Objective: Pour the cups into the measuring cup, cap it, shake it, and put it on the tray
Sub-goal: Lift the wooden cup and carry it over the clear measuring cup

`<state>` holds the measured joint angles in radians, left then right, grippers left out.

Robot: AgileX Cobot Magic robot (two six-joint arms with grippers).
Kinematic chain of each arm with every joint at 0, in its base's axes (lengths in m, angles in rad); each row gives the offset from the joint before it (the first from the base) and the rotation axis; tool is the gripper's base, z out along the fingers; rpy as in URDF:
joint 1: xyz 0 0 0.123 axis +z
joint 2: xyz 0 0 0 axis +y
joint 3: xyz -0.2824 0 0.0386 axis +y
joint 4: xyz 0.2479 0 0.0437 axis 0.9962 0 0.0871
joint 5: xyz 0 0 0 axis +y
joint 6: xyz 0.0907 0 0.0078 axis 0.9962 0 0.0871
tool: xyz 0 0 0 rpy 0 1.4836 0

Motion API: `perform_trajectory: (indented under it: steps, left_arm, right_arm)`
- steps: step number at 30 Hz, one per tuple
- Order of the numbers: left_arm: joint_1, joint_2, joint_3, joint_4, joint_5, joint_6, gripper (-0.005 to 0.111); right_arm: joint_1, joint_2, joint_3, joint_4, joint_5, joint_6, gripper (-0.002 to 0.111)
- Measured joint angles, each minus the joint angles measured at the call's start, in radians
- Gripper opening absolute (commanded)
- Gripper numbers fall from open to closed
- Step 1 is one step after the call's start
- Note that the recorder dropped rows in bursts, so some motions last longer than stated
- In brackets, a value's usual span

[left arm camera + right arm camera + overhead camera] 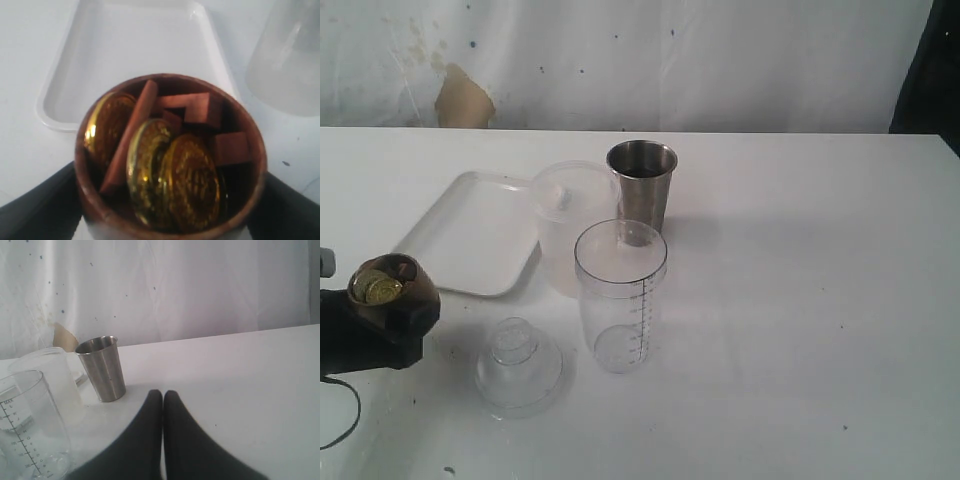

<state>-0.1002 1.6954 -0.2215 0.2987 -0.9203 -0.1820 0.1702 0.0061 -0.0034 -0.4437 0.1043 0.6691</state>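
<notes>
Left pincer: it was pinching the wooden cup from two sides, one dark finger on each side of the cup's wall, at the left edge of the exterior view.
Wooden cup: it was in the left pincer, near the tray's front corner, with its open mouth leaning toward the exterior camera.
Inside the wooden cup: there were gold coins and brown blocks, with one long brown stick between them.
Right pincer: its two fingers were pressed together and held nothing; it was well above the tabletop, apart from the steel tumbler.
Measuring cup: it stood upright on the tabletop, uncapped, in front of the frosted cup and the steel tumbler.
Dome cap: it lay on the tabletop just beside the measuring cup, on the left arm's side.
Steel tumbler: it stood upright behind the measuring cup, close beside the frosted cup.
Tray: it lay flat on the tabletop, and the frosted cup was at its right edge.
</notes>
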Motion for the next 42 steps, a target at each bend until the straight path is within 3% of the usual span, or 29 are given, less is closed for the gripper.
perform_trajectory:
  steps: [9, 15, 26, 30, 37, 42]
  left_arm:
    - [0.0, -0.237, 0.005, 0.082, 0.042, -0.179, 0.0]
    - [-0.047, -0.391, -0.118, 0.277, 0.394, -0.43, 0.0]
    - [-0.405, -0.488, -0.415, 0.339, 1.035, -0.499, 0.0]
    - [-0.528, -0.488, -0.508, 0.339, 1.192, -0.478, 0.0]
    - [-0.664, -0.445, -0.614, 0.394, 1.404, -0.469, 0.0]
    - [-0.777, -0.313, -0.732, 0.529, 1.645, -0.469, 0.0]
  right_arm:
    - [0.0, 0.0, 0.0, 0.0, 0.0, 0.0, 0.0]
    - [0.0, 0.0, 0.0, 0.0, 0.0, 0.0, 0.0]
    - [0.0, 0.0, 0.0, 0.0, 0.0, 0.0, 0.0]
    - [0.0, 0.0, 0.0, 0.0, 0.0, 0.0, 0.0]
    - [0.0, 0.0, 0.0, 0.0, 0.0, 0.0, 0.0]
    - [0.0, 0.0, 0.0, 0.0, 0.0, 0.0, 0.0]
